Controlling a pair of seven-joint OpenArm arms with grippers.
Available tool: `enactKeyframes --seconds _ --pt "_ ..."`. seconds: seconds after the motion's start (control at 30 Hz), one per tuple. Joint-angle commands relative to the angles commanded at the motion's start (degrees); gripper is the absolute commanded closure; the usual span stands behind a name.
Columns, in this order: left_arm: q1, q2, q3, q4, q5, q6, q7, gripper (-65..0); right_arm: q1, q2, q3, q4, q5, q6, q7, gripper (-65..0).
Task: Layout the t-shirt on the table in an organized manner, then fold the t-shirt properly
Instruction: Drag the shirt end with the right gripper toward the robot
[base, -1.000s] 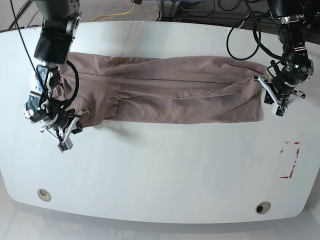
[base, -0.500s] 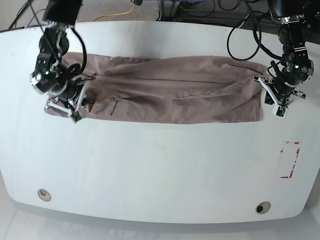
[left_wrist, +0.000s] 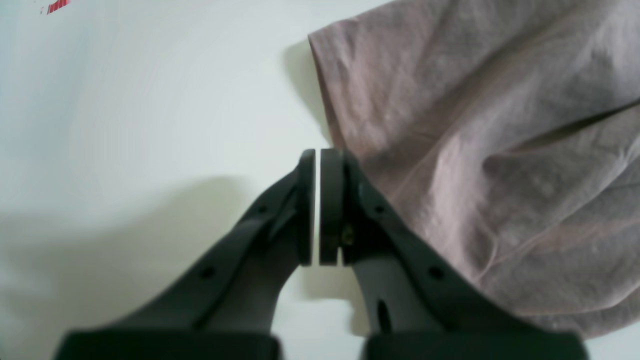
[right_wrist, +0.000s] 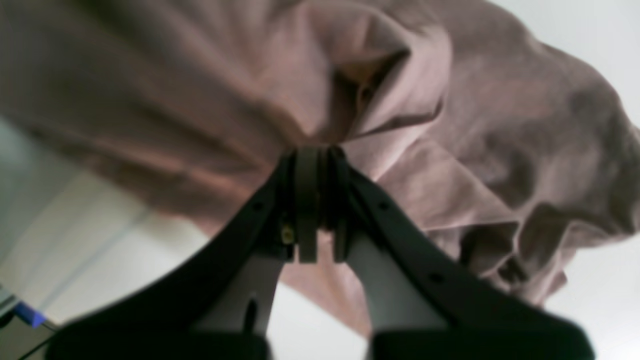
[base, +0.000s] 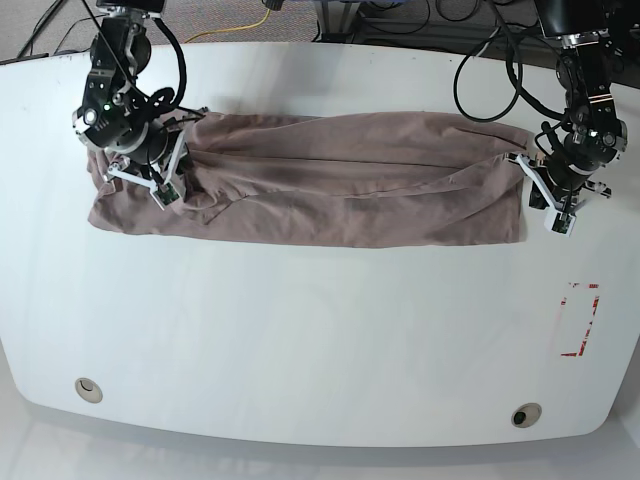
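The mauve-brown t-shirt (base: 340, 190) lies as a long wrinkled band across the far half of the white table (base: 300, 340). My right gripper (base: 162, 192) is over the shirt's left end. In the right wrist view this gripper (right_wrist: 314, 150) is shut on a bunched fold of the t-shirt (right_wrist: 500, 125). My left gripper (base: 560, 218) hovers just off the shirt's right edge. In the left wrist view it (left_wrist: 318, 155) is shut with only a thin slit between the pads, and the t-shirt (left_wrist: 475, 125) lies beside it, not in it.
A red tape mark (base: 580, 320) sits on the table near the right edge, also visible as a red tape mark (left_wrist: 57, 6) in the left wrist view. Two grommet holes (base: 88, 388) (base: 525, 414) are near the front edge. Cables (base: 480, 60) hang past the far edge.
My right gripper has moved from the front left toward the far side, carrying the shirt's left end back over itself. The left arm has stayed put.
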Motion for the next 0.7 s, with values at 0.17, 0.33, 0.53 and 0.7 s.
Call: enactKeyframes --seconds 0.17,0.33,0.53,0.7 --pt "0.1 0.0 0.0 0.0 0.0 0.0 0.0 0.0 -2.2 0.2 0.0 1.3 0.0 0.00 -2.3 -3.0" --pt "0.1 0.0 0.0 -0.1 0.0 0.0 0.0 0.0 -3.8 0.0 0.0 1.1 0.0 0.00 -2.5 -3.3" --pt "0.1 0.0 0.0 -0.4 0.0 0.0 0.0 0.0 -4.0 -0.6 -0.2 0.9 0.0 0.00 -2.5 -14.3" --pt "0.1 0.0 0.0 -0.4 0.0 0.0 0.0 0.0 -3.9 -1.8 -0.1 0.9 -0.4 0.00 -2.5 -43.1"
